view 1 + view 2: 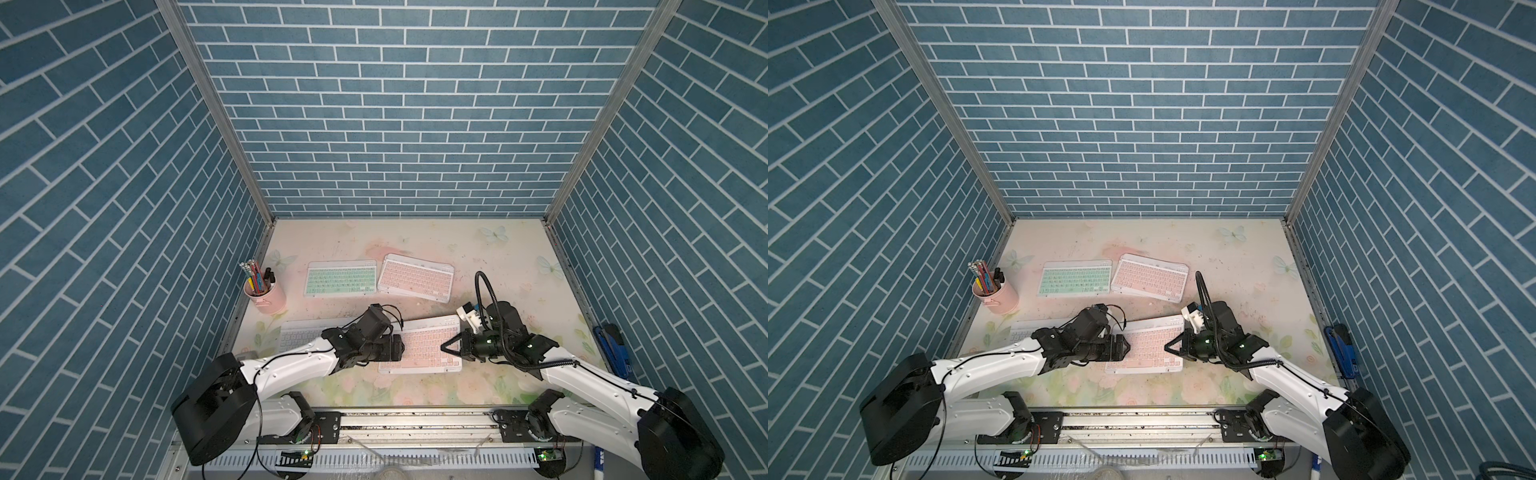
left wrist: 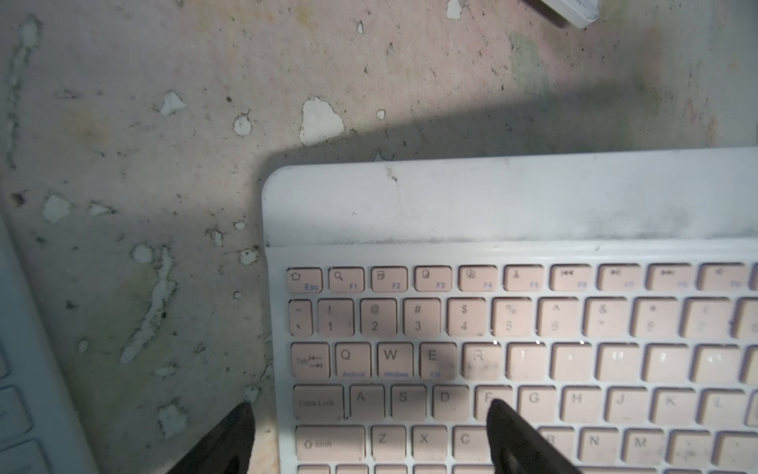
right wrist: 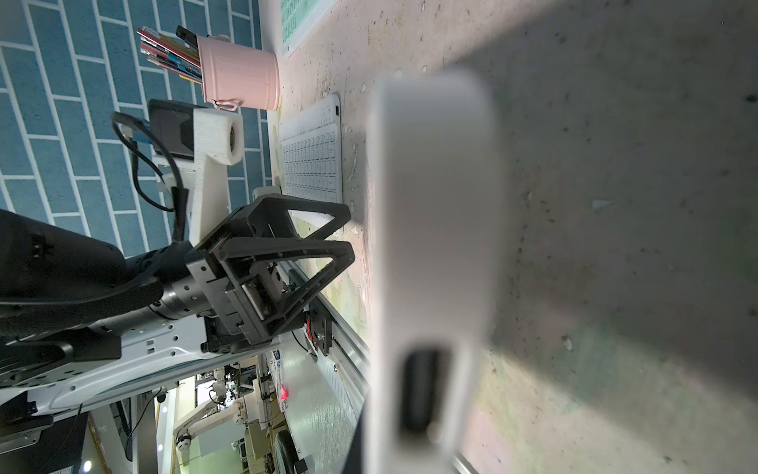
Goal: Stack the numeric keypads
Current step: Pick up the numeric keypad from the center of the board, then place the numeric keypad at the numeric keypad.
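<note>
A pink numeric keypad (image 1: 419, 349) (image 1: 1150, 349) lies front centre, between both grippers. My right gripper (image 1: 445, 347) (image 1: 1169, 347) is shut on its right edge, which shows edge-on and blurred in the right wrist view (image 3: 430, 205). My left gripper (image 1: 397, 349) (image 2: 369, 435) is open astride its left edge, one finger (image 2: 517, 439) over the keys, the other on the table. A white keypad (image 1: 303, 332) (image 3: 313, 156) lies under the left arm. A green keypad (image 1: 340, 279) and another pink keypad (image 1: 417, 277) lie at the back.
A pink pencil cup (image 1: 268, 297) (image 3: 238, 78) stands at the left wall near the white keypad. A blue tool (image 1: 613, 349) lies along the right wall. Blue brick walls enclose the floral table (image 1: 498, 266) on three sides.
</note>
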Robot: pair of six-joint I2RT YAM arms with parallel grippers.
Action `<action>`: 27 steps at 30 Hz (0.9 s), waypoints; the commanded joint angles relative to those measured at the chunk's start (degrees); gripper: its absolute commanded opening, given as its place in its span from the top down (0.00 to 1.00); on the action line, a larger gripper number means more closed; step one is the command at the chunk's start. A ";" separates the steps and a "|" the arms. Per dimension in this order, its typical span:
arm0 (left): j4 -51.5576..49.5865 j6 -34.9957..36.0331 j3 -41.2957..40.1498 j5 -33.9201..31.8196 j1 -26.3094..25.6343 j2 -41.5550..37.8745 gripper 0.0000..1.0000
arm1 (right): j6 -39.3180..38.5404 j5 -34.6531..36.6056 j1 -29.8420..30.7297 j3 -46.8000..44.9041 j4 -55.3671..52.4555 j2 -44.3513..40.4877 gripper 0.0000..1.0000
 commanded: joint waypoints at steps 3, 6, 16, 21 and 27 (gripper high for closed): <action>-6.50 0.12 3.31 -2.84 0.75 -3.67 0.10 | -0.93 2.22 -1.51 -1.01 1.20 -3.16 1.00; -9.93 0.32 4.72 -3.88 1.45 -5.65 0.10 | 0.05 1.61 -3.01 -0.77 2.89 -4.59 1.00; -19.96 1.64 7.83 -5.25 5.71 -11.94 0.10 | -2.82 -0.93 -7.75 6.93 2.55 -2.85 1.00; -20.90 1.81 7.83 -3.85 8.88 -13.24 0.10 | -3.35 -3.81 -9.73 13.07 5.33 3.63 1.00; -21.08 3.06 9.71 -3.21 11.02 -13.53 0.10 | -3.96 -4.90 -13.29 20.46 9.02 13.44 1.00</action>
